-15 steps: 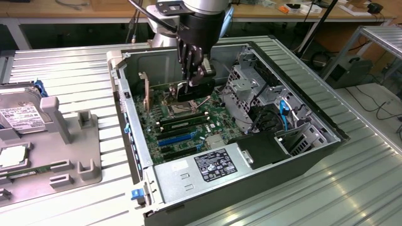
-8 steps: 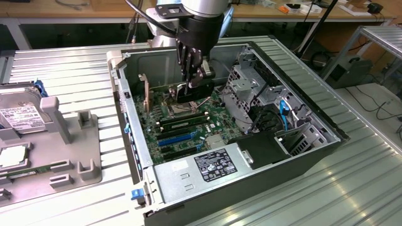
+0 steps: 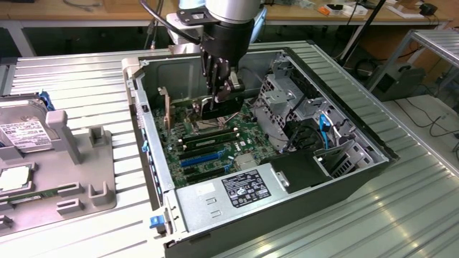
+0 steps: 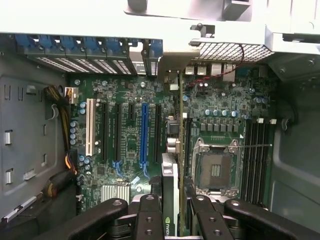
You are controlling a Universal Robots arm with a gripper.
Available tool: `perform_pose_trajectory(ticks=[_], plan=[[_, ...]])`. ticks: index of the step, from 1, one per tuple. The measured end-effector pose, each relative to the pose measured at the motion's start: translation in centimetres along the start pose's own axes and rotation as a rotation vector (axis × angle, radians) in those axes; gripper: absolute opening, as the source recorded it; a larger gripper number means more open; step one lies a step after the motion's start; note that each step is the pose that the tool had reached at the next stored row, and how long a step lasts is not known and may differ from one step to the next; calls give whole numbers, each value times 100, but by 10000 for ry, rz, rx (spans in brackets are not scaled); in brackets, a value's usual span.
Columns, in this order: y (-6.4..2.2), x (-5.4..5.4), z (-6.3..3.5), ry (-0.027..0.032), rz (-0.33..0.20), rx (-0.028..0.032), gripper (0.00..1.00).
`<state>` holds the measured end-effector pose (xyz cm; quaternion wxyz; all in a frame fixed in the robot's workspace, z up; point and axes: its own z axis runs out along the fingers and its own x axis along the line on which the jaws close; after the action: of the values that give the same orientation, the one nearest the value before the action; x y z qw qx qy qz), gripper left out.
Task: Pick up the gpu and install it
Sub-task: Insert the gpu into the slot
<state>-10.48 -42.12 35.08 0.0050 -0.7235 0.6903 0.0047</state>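
Note:
My gripper (image 3: 219, 101) reaches down into the open computer case (image 3: 337, 115) and is shut on the gpu (image 3: 208, 110), which stands on edge over the green motherboard (image 3: 215, 153). In the wrist view the gpu (image 4: 174, 150) appears edge-on as a thin strip between my black fingers (image 4: 150, 215), with my gripper (image 4: 174, 207) clamped on its near end. Its silver bracket (image 4: 176, 56) is short of the case's rear slot openings. The card runs alongside a black slot, between the blue slot (image 4: 144, 132) and the processor socket (image 4: 215, 170). It does not sit fully in the slot.
A drive cage (image 3: 287, 102) and power supply (image 3: 240, 188) crowd the case's other side. Memory sticks (image 3: 212, 141) lie near the card. Outside, at the exterior view's left, a grey parts fixture (image 3: 72, 177) holds a hard drive (image 3: 18, 131) on the ribbed metal table (image 3: 401, 215).

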Motion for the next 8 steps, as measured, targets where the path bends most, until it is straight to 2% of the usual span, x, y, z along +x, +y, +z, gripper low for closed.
perform_pose_trajectory(ticks=[8], plan=[[5,0,58,1,0,8,27]])
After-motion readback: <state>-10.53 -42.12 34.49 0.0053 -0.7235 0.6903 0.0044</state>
